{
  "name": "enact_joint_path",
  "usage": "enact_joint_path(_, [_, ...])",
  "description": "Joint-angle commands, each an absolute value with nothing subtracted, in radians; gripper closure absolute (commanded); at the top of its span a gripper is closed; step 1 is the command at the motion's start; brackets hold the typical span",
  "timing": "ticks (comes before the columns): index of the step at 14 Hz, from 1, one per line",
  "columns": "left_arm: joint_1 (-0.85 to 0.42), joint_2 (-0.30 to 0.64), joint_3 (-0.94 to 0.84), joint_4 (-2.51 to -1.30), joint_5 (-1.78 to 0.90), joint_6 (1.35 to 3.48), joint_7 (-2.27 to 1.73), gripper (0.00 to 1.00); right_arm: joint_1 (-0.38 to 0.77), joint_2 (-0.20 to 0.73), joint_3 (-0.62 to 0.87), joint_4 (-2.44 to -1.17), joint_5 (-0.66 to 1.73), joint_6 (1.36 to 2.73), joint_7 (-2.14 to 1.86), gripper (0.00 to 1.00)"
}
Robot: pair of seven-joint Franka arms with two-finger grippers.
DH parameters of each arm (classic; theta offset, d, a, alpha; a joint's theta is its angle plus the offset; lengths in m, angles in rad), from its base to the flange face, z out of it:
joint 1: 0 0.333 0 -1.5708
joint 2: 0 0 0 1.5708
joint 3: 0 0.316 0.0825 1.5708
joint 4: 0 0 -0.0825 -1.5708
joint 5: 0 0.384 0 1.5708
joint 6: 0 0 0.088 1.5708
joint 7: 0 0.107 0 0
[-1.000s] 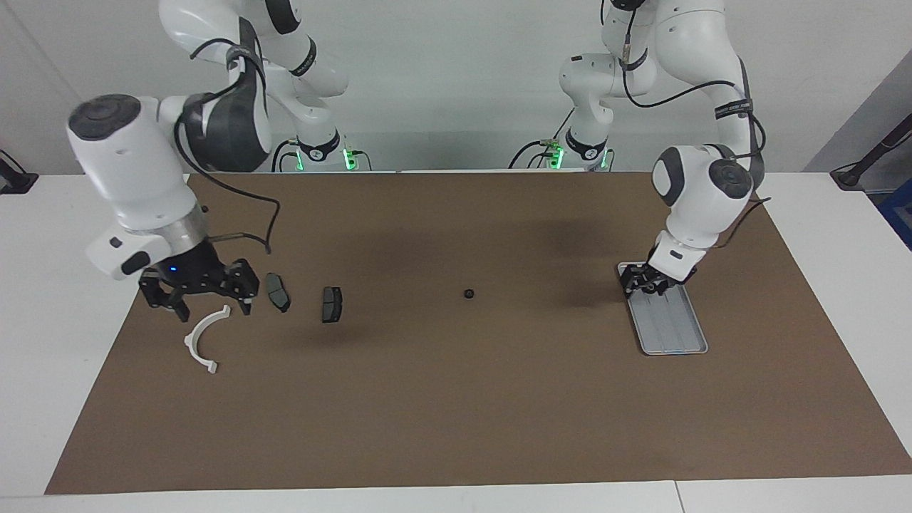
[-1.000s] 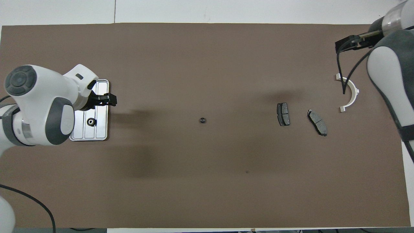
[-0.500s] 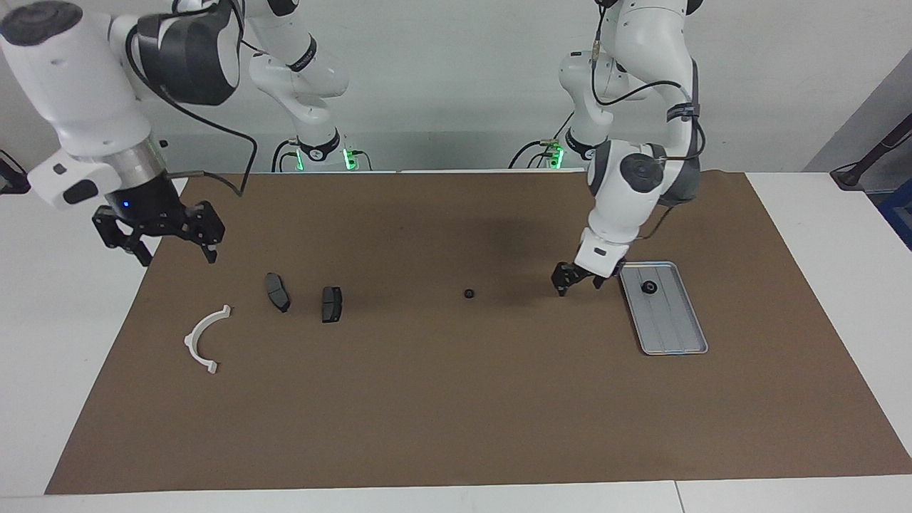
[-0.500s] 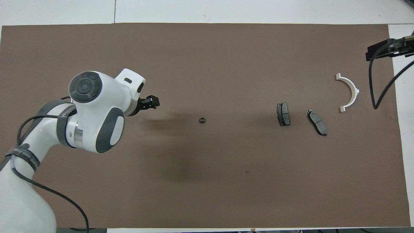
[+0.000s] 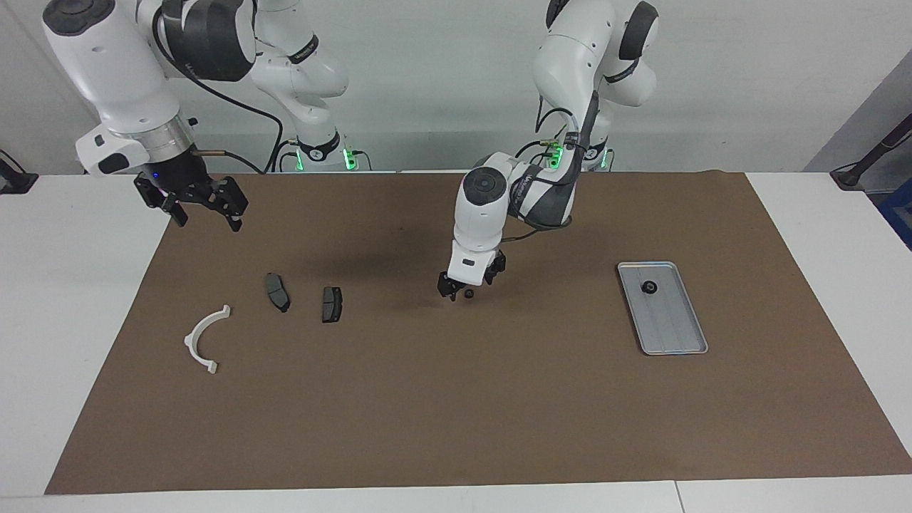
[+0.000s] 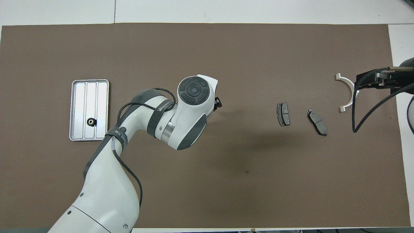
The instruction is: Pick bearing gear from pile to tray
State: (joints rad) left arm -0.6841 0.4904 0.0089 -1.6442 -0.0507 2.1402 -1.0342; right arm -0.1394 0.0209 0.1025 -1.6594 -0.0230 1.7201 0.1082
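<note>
One small black bearing gear (image 5: 469,293) lies on the brown mat at mid-table. My left gripper (image 5: 467,286) is down low at it, open, one finger on each side of the gear. In the overhead view the left arm's wrist hides this gear. Another bearing gear (image 5: 649,287) (image 6: 91,121) lies in the silver tray (image 5: 673,335) (image 6: 81,97) toward the left arm's end. The pile, toward the right arm's end, holds a white bracket (image 5: 203,340) (image 6: 351,89) and two brake pads (image 5: 278,292) (image 5: 331,304). My right gripper (image 5: 205,212) hangs open and empty, raised over the mat's end.
The brown mat (image 5: 456,413) covers most of the white table. In the overhead view the brake pads (image 6: 283,114) (image 6: 317,122) lie side by side, with the bracket closer to the mat's end. A cable from the right arm dangles near the bracket.
My left gripper left the tray, with a gear lying in it, and swung to the middle gear. My right gripper rose from beside the bracket and moved toward the robots.
</note>
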Motion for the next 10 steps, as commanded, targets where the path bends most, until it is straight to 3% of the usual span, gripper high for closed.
enact_joint_path(1, [-0.693,0.492,0.017,-1.652,-0.032,2.149,-1.048,0.00,-0.156,-0.035,0.107,-1.729,-0.003,1.746,0.081,0.00])
enact_joint_path(2, [-0.707,0.509,0.017,-1.652,-0.034,2.152,-1.055,0.07,-0.156,-0.035,0.107,-1.730,-0.003,1.743,0.083,0.00])
enact_joint_path(6, [-0.713,0.531,0.017,-1.666,-0.032,2.194,-1.071,0.14,-0.156,-0.037,0.106,-1.729,-0.005,1.720,0.084,0.00])
enact_joint_path(9, [-0.712,0.531,0.017,-1.686,-0.032,2.210,-1.071,0.21,-0.156,-0.038,0.106,-1.721,-0.008,1.636,0.075,0.00])
enact_joint_path(10, [-0.712,0.531,0.017,-1.686,-0.032,2.212,-1.071,0.27,-0.156,-0.044,0.107,-1.720,-0.008,1.602,0.075,0.00])
